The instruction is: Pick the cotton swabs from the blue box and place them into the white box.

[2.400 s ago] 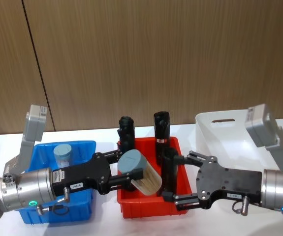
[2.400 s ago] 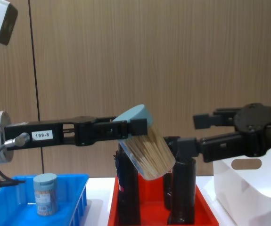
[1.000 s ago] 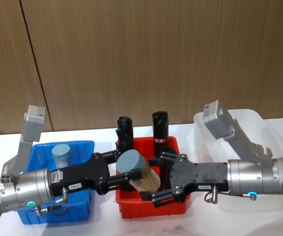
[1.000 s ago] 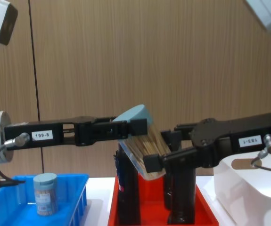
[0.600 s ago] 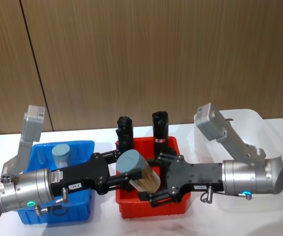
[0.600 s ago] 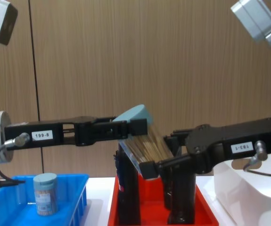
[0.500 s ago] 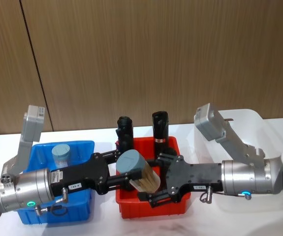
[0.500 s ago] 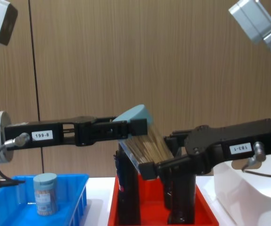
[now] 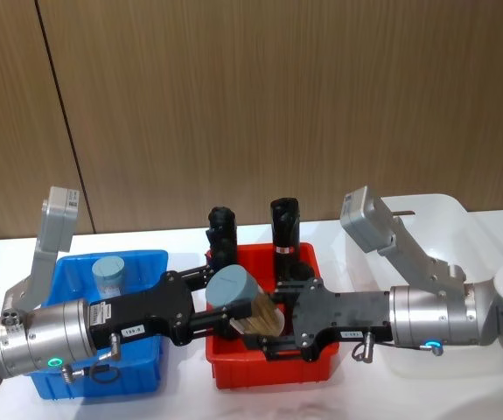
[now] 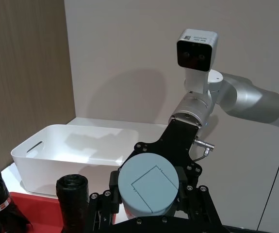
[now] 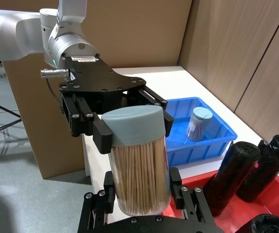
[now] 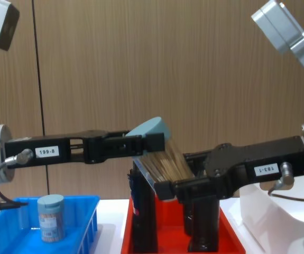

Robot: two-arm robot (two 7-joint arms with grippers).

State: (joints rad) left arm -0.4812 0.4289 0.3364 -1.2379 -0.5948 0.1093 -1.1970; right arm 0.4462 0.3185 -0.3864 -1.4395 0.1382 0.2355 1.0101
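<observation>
Above the red plastic bin (image 9: 260, 374), the clear, blue-lidded cylindrical cotton-swab jar (image 9: 249, 306) lay tilted: lid end clamped in the left jaws, base between the right jaws, whose grip could not be determined.

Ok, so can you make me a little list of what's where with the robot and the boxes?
held jar: clear plastic, pale blue lid, full of cotton swabs, tilted over the red plastic bin
left gripper: jaws shut on its lid end
right gripper: at its bottom end
other jar: upright in the bright blue slotted box
white plastic box: on the robot's right, past the red bin
</observation>
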